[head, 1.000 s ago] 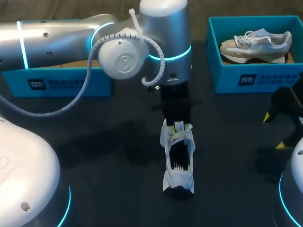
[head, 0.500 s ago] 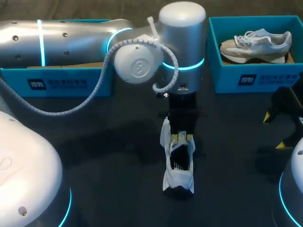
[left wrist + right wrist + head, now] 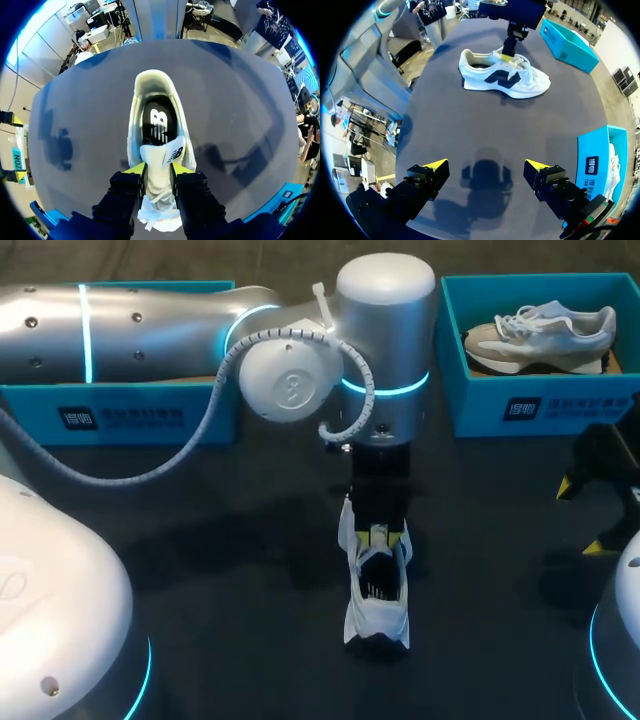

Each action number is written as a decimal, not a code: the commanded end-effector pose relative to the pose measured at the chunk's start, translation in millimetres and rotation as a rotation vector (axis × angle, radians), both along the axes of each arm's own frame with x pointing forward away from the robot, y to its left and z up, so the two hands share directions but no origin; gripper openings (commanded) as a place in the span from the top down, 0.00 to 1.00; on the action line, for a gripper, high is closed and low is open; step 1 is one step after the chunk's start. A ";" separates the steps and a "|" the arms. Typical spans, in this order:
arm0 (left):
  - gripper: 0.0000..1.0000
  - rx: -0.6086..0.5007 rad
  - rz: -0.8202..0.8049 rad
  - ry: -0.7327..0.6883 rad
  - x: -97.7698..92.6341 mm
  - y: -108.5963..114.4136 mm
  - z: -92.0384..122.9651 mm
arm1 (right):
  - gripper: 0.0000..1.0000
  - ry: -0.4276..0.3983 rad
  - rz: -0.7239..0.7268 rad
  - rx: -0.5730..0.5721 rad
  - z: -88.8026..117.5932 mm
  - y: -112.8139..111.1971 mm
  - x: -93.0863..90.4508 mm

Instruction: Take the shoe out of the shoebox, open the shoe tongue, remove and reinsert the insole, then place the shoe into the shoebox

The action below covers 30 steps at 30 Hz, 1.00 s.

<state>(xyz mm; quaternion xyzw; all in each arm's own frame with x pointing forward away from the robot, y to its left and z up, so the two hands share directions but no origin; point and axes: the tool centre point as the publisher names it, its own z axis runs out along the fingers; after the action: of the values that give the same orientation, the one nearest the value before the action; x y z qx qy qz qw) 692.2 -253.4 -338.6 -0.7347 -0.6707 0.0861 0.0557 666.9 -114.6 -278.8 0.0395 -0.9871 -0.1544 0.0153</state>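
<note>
While the shoe (image 3: pixel 378 612) stands on the table (image 3: pixel 220 540), the left gripper (image 3: pixel 157 170) pinches its tongue (image 3: pixel 163 151) from both sides. Right gripper (image 3: pixel 485 167) hangs wide open, well apart from the shoe.

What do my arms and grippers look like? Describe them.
The left arm is a thick silver tube with glowing cyan rings and a round white joint cap; a grey ribbed cable loops alongside it. Both the left gripper and the right gripper have black blocky fingers with bright yellow tips.
</note>
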 end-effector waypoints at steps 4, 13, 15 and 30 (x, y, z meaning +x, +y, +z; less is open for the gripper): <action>0.72 -0.024 -0.015 0.022 -4.1 -4.7 -10.9 | 0.00 -0.002 -0.001 -0.003 -0.1 -0.1 -1.3; 0.70 -0.070 -0.031 -0.031 -3.3 4.2 21.4 | 0.00 -0.002 -0.001 -0.003 -0.1 -0.1 -1.3; 0.71 -0.076 -0.026 -0.034 -2.3 5.1 23.3 | 0.00 -0.002 -0.001 -0.003 -0.1 -0.1 -1.3; 0.72 -0.031 -0.040 0.024 -13.1 -3.2 -4.5 | 0.00 -0.002 -0.001 -0.003 -0.1 -0.1 -1.3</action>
<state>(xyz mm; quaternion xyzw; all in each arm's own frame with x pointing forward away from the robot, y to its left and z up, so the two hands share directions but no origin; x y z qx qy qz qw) 677.3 -253.7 -347.1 -0.7473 -0.6536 0.1072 0.0526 666.9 -114.6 -278.8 0.0395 -0.9871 -0.1544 0.0153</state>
